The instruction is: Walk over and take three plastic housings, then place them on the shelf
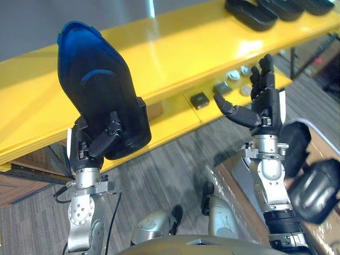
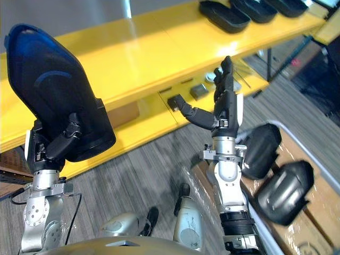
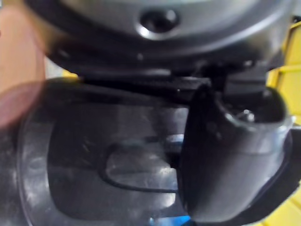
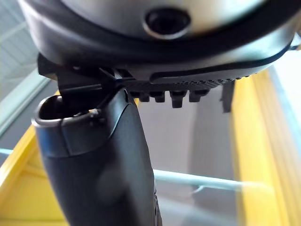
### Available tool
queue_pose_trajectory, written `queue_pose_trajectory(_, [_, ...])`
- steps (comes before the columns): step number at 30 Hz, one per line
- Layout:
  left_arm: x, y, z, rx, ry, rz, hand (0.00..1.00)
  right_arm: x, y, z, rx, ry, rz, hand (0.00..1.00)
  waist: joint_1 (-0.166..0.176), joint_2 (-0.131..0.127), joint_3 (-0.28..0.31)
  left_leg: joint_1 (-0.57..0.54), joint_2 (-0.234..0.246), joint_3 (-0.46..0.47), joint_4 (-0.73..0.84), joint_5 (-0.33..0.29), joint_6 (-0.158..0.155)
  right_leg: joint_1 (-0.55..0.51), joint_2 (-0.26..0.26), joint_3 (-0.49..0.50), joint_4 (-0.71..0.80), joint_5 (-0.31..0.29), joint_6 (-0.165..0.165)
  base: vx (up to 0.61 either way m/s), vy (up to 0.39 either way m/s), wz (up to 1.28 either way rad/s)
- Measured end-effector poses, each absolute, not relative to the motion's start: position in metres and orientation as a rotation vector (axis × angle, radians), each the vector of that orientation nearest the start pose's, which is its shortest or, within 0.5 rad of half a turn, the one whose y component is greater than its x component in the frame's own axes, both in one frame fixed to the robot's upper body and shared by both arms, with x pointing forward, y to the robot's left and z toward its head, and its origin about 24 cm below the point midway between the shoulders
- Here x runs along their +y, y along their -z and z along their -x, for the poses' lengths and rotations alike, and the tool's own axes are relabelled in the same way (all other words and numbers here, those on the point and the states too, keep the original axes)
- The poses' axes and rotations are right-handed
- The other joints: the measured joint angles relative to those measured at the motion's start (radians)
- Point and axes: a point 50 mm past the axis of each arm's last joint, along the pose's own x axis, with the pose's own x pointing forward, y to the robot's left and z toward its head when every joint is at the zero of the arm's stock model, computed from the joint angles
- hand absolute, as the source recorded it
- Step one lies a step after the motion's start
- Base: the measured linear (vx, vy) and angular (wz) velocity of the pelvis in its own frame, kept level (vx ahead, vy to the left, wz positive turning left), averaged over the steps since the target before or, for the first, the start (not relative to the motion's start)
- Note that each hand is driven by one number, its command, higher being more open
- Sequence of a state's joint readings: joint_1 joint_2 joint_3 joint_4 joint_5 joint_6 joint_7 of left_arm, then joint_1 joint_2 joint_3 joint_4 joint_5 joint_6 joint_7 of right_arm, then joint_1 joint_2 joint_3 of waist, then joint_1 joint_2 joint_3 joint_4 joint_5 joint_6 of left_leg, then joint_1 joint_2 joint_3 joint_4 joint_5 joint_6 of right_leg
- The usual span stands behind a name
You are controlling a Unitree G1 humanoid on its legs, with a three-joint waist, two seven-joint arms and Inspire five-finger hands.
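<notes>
We see a long yellow shelf (image 1: 175,48) running across the far side, with a lower tier beneath its top board. Below it lies grey striped floor (image 1: 170,164).

At the near left we find the blue-tinted dark plastic housing (image 1: 98,85), the largest of the loose things, raised upright in front of the shelf and clear of its board. The left robot hand (image 1: 109,135) grips its lower end, thumb curled across the face and fingers wrapped behind; its wrist view shows that thumb pressed onto the shell.

At the near right stands a box (image 2: 312,154) holding two more dark housings (image 2: 279,191), one just beyond the other.

On the top board at the far right we count three dark housings on the shelf (image 2: 223,16), lying side by side.

The right robot hand (image 1: 265,101) stands upright between the box and the lower tier, fingers straight and spread, thumb stuck out leftward, holding nothing.

On the lower tier, just past that hand, we see a small dark square part (image 1: 200,99) and, right of it, a few small grey and white parts (image 1: 223,86).
</notes>
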State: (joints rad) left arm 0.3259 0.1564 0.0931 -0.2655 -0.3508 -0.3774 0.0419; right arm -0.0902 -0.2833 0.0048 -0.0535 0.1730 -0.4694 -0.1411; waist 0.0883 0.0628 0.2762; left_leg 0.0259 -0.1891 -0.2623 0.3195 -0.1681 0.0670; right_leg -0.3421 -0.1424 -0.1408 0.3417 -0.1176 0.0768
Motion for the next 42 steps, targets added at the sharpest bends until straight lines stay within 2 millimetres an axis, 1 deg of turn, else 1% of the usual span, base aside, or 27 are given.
queue_pose_trajectory(2, [0.219, -0.079, -0.18, -0.369, -0.207, 0.139, 0.0, -0.191, -0.136, -0.254, -0.652, 0.067, 0.05, 1.0, 0.005, -0.015, -0.017, 0.014, 0.0, -0.015, 0.061, -0.066, -0.02, 0.028, 0.006, 0.011, 0.041, 0.02, -0.007, 0.28, -0.114, 0.95])
queue_pose_trajectory(4, [0.221, -0.082, -0.178, -0.393, -0.209, 0.172, 0.0, -0.186, -0.147, -0.254, -0.701, 0.057, 0.039, 1.0, 0.034, -0.063, -0.071, 0.03, 0.001, -0.012, 0.066, -0.125, -0.023, 0.107, 0.008, 0.011, 0.002, 0.037, -0.025, 0.34, -0.158, 0.79])
queue_pose_trajectory(5, [0.223, -0.082, -0.178, -0.398, -0.22, 0.19, 0.0, -0.184, -0.151, -0.256, -0.714, 0.049, 0.037, 1.0, 0.046, -0.075, -0.078, 0.033, 0.001, -0.009, 0.07, -0.139, -0.027, 0.136, 0.011, 0.009, -0.029, 0.075, -0.03, 0.34, -0.174, 0.36])
queue_pose_trajectory(6, [0.224, -0.081, -0.176, -0.397, -0.255, 0.223, 0.0, -0.18, -0.159, -0.262, -0.734, 0.029, 0.039, 1.0, 0.064, -0.057, -0.082, 0.034, 0.03, -0.005, 0.096, -0.164, -0.047, 0.162, 0.041, -0.005, -0.052, 0.128, -0.027, 0.24, -0.139, 0.08])
queue_pose_trajectory(7, [0.225, -0.08, -0.175, -0.393, -0.265, 0.225, 0.0, -0.179, -0.161, -0.263, -0.737, 0.023, 0.04, 1.0, 0.065, -0.052, -0.087, 0.036, 0.046, 0.0, 0.099, -0.169, -0.054, 0.173, 0.052, -0.013, -0.064, 0.123, -0.035, 0.34, -0.201, 0.16])
queue_pose_trajectory(8, [0.227, -0.076, -0.17, -0.371, -0.278, 0.219, 0.0, -0.183, -0.163, -0.265, -0.723, 0.01, 0.055, 1.0, 0.065, -0.042, -0.112, 0.035, 0.084, 0.023, 0.102, -0.173, -0.063, 0.196, 0.083, -0.038, -0.095, 0.109, -0.055, 0.27, -0.159, 0.25])
queue_pose_trajectory(10, [0.226, -0.074, -0.169, -0.359, -0.287, 0.223, 0.0, -0.189, -0.163, -0.265, -0.715, 0.01, 0.068, 1.0, 0.058, -0.032, -0.115, 0.018, 0.099, 0.051, 0.149, -0.173, -0.063, 0.221, 0.095, -0.057, -0.117, 0.102, -0.065, 0.26, -0.15, 0.27])
queue_pose_trajectory(11, [0.224, -0.072, -0.169, -0.353, -0.297, 0.237, 0.0, -0.196, -0.16, -0.265, -0.697, 0.016, 0.083, 1.0, 0.044, -0.022, -0.119, -0.023, 0.112, 0.092, 0.239, -0.167, -0.074, 0.243, 0.104, -0.075, -0.14, 0.098, -0.072, 0.27, -0.133, 0.3])
queue_pose_trajectory(12, [0.223, -0.071, -0.169, -0.349, -0.298, 0.245, 0.0, -0.204, -0.154, -0.264, -0.665, 0.035, 0.093, 1.0, 0.039, -0.012, -0.118, -0.073, 0.126, 0.137, 0.359, -0.141, -0.105, 0.278, 0.111, -0.081, -0.167, 0.093, -0.079, 0.24, -0.091, 0.25])
queue_pose_trajectory(13, [0.222, -0.07, -0.169, -0.347, -0.295, 0.244, 0.0, -0.208, -0.149, -0.263, -0.645, 0.045, 0.091, 1.0, 0.039, -0.009, -0.116, -0.106, 0.133, 0.16, 0.434, -0.121, -0.12, 0.299, 0.11, -0.082, -0.182, 0.092, -0.082, 0.22, -0.042, 0.14])
queue_pose_trajectory(14, [0.221, -0.069, -0.17, -0.34, -0.286, 0.236, 0.0, -0.215, -0.14, -0.259, -0.606, 0.074, 0.077, 1.0, 0.039, 0.0, -0.117, -0.16, 0.163, 0.2, 0.542, -0.116, -0.115, 0.342, 0.111, -0.089, -0.211, 0.091, -0.083, 0.24, -0.012, 0.11])
queue_pose_trajectory(15, [0.219, -0.068, -0.172, -0.336, -0.276, 0.238, 0.0, -0.222, -0.132, -0.257, -0.576, 0.109, 0.077, 1.0, 0.032, 0.005, -0.116, -0.194, 0.209, 0.226, 0.545, -0.15, -0.12, 0.376, 0.107, -0.096, -0.234, 0.092, -0.082, 0.22, 0.005, 0.17])
queue_pose_trajectory(17, [0.218, -0.066, -0.176, -0.33, -0.27, 0.244, 0.0, -0.228, -0.129, -0.256, -0.561, 0.147, 0.076, 1.0, 0.012, 0.014, -0.116, -0.225, 0.265, 0.245, 0.433, -0.166, -0.135, 0.403, 0.09, -0.108, -0.262, 0.095, -0.076, 0.14, 0.064, 0.13])
queue_pose_trajectory(18, [0.216, -0.065, -0.179, -0.328, -0.262, 0.248, 0.0, -0.231, -0.129, -0.256, -0.565, 0.184, 0.066, 1.0, 0.003, 0.018, -0.116, -0.231, 0.294, 0.257, 0.286, -0.157, -0.145, 0.414, 0.068, -0.106, -0.28, 0.102, -0.065, 0.14, 0.236, 0.05])
queue_pose_trajectory(19, [0.213, -0.065, -0.183, -0.33, -0.247, 0.248, 0.0, -0.233, -0.13, -0.255, -0.569, 0.217, 0.059, 1.0, -0.01, 0.022, -0.116, -0.229, 0.313, 0.255, 0.152, -0.117, -0.159, 0.42, 0.042, -0.107, -0.284, 0.102, -0.04, 0.11, 0.214, -0.01])
queue_pose_trajectory(20, [0.211, -0.066, -0.184, -0.332, -0.24, 0.248, 0.0, -0.234, -0.13, -0.255, -0.57, 0.233, 0.061, 1.0, -0.014, 0.029, -0.12, -0.224, 0.323, 0.258, 0.092, -0.077, -0.161, 0.419, 0.033, -0.104, -0.28, 0.099, -0.027, 0.11, 0.265, -0.12])
queue_pose_trajectory(21, [0.207, -0.066, -0.186, -0.334, -0.223, 0.231, 0.0, -0.236, -0.13, -0.254, -0.573, 0.261, 0.058, 1.0, -0.019, 0.053, -0.133, -0.212, 0.352, 0.263, 0.02, 0.05, -0.174, 0.413, 0.025, -0.092, -0.264, 0.086, 0.006, 0.14, 0.317, -0.21])
queue_pose_trajectory(22, [0.206, -0.068, -0.19, -0.339, -0.198, 0.214, 0.0, -0.237, -0.127, -0.253, -0.564, 0.292, 0.038, 1.0, -0.032, 0.042, -0.131, -0.189, 0.329, 0.298, -0.003, 0.092, -0.173, 0.41, -0.011, -0.08, -0.24, 0.077, 0.028, 0.16, 0.369, -0.24])
queue_pose_trajectory(23, [0.206, -0.07, -0.191, -0.345, -0.184, 0.207, 0.0, -0.237, -0.126, -0.252, -0.561, 0.298, 0.03, 1.0, -0.038, 0.029, -0.131, -0.173, 0.307, 0.312, -0.032, 0.096, -0.165, 0.4, -0.036, -0.081, -0.234, 0.077, 0.029, 0.15, 0.359, -0.14])
queue_pose_trajectory(25, [0.206, -0.08, -0.201, -0.372, -0.126, 0.163, 0.0, -0.238, -0.121, -0.246, -0.552, 0.326, 0.014, 1.0, -0.048, -0.01, -0.131, -0.136, 0.236, 0.346, -0.111, 0.126, -0.122, 0.398, -0.109, -0.086, -0.239, 0.09, 0.05, 0.1, 0.24, -0.05])
queue_pose_trajectory(27, [0.205, -0.087, -0.205, -0.364, -0.082, 0.116, 0.0, -0.238, -0.117, -0.242, -0.536, 0.332, 0.005, 1.0, -0.066, -0.022, -0.13, -0.118, 0.211, 0.353, -0.135, 0.133, -0.111, 0.406, -0.135, -0.116, -0.241, 0.11, 0.079, 0.06, 0.132, 0.04])
queue_pose_trajectory(31, [0.194, -0.1, -0.212, -0.355, 0.063, 0.053, 0.0, -0.238, -0.112, -0.237, -0.523, 0.336, -0.008, 1.0, -0.09, -0.041, -0.133, -0.104, 0.201, 0.37, -0.168, 0.139, -0.103, 0.404, -0.145, -0.128, -0.251, 0.119, 0.088, 0.02, 0.037, -0.07])
queue_pose_trajectory(32, [0.184, -0.106, -0.221, -0.348, 0.14, -0.018, 0.0, -0.239, -0.115, -0.235, -0.535, 0.329, -0.002, 1.0, -0.097, -0.043, -0.133, -0.105, 0.201, 0.383, -0.186, 0.141, -0.106, 0.397, -0.145, -0.126, -0.265, 0.119, 0.088, -0.03, -0.016, -0.16])
queue_pose_trajectory(36, [0.168, -0.123, -0.243, -0.36, 0.24, -0.096, 0.0, -0.238, -0.116, -0.235, -0.529, 0.291, 0.0, 1.0, -0.142, -0.043, -0.133, -0.105, 0.214, 0.407, -0.238, 0.168, -0.118, 0.37, -0.13, -0.115, -0.289, 0.132, 0.086, -0.03, -0.026, -0.17])
queue_pose_trajectory(38, [0.165, -0.134, -0.254, -0.385, 0.249, -0.113, 0.0, -0.239, -0.116, -0.236, -0.519, 0.279, 0.005, 1.0, -0.154, -0.043, -0.133, -0.105, 0.226, 0.426, -0.252, 0.176, -0.123, 0.351, -0.117, -0.095, -0.294, 0.143, 0.075, -0.03, -0.042, -0.32])
queue_pose_trajectory(39, [0.165, -0.146, -0.268, -0.413, 0.227, -0.122, 0.0, -0.24, -0.114, -0.236, -0.498, 0.266, 0.009, 1.0, -0.176, -0.044, -0.131, -0.105, 0.236, 0.437, -0.262, 0.189, -0.12, 0.339, -0.106, -0.083, -0.295, 0.15, 0.07, -0.03, -0.048, -0.31])
queue_pose_trajectory(42, [0.168, -0.164, -0.295, -0.438, 0.125, -0.112, 0.0, -0.241, -0.11, -0.236, -0.462, 0.245, 0.006, 1.0, -0.197, -0.045, -0.131, -0.1, 0.251, 0.471, -0.293, 0.204, -0.126, 0.307, -0.09, -0.048, -0.299, 0.164, 0.063, -0.03, -0.033, -0.34])
